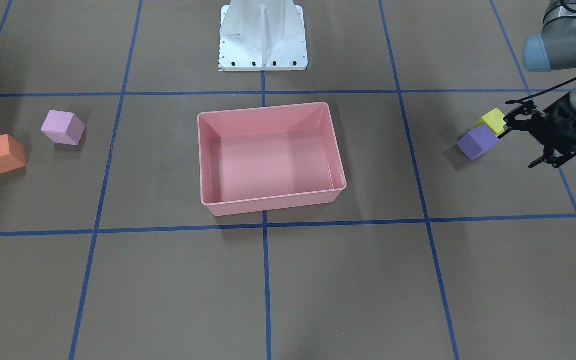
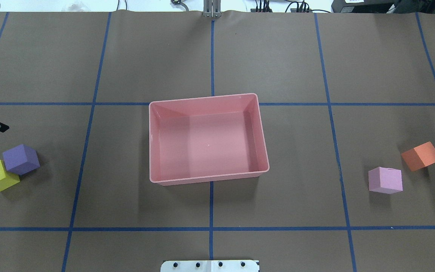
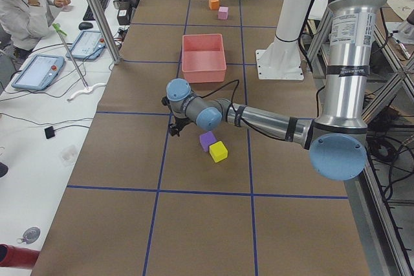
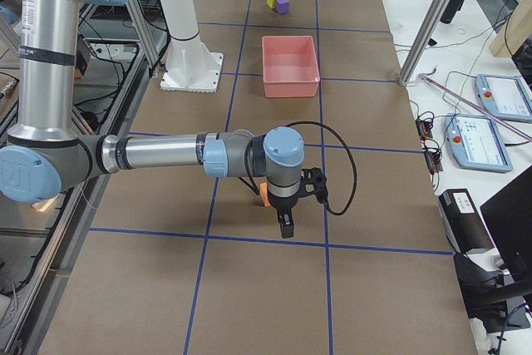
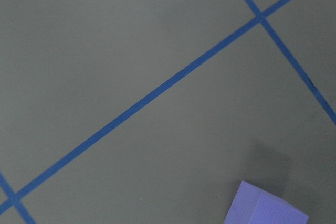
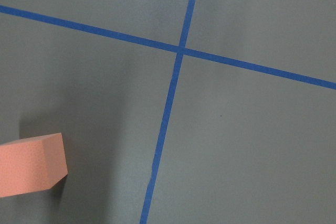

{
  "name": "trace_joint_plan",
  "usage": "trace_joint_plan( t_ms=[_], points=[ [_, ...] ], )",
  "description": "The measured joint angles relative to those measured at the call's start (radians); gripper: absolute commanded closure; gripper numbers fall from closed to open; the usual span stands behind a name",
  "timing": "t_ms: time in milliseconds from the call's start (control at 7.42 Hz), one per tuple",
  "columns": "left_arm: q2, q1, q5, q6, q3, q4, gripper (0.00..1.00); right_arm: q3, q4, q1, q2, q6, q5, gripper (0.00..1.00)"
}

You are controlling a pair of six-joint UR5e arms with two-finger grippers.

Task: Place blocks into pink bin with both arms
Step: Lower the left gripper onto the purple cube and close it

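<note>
At the left of the front view, the orange block [image 1: 3, 153] and the light pink block [image 1: 63, 127] lie on the counter [image 1: 318, 280]. The pink bin [image 1: 268, 202] stands in the middle. At the right, the purple block [image 1: 478, 142] touches the yellow block [image 1: 492, 120]. Near them the left claw [image 1: 519, 146] is spread wide and grips nothing. The right claw [image 4: 291, 214] shows only in the right side view, and I cannot tell how far open it is.

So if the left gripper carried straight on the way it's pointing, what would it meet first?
Probably the bare table: the left gripper points down at it, and its wrist view shows brown surface with the purple block only at the edge. Height is hard to judge.
</note>
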Motion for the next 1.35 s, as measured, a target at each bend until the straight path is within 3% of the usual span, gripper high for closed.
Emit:
trace_joint_plan(
  t_ms=[539, 943, 1347],
  points=[
    [0.074, 0.059, 0.003, -0.030, 0.003, -0.128, 0.01, 0.000, 0.000, -0.002, 0.000, 0.001, 0.004, 0.00],
    [0.119, 0.140, 0.064, -0.164, 0.003, -0.252, 0.01, 0.001, 0.000, -0.002, 0.000, 0.001, 0.007, 0.00],
    [0.133, 0.166, 0.097, -0.189, 0.005, -0.275, 0.01, 0.003, 0.000, -0.002, 0.000, 0.001, 0.008, 0.00]
  ],
)
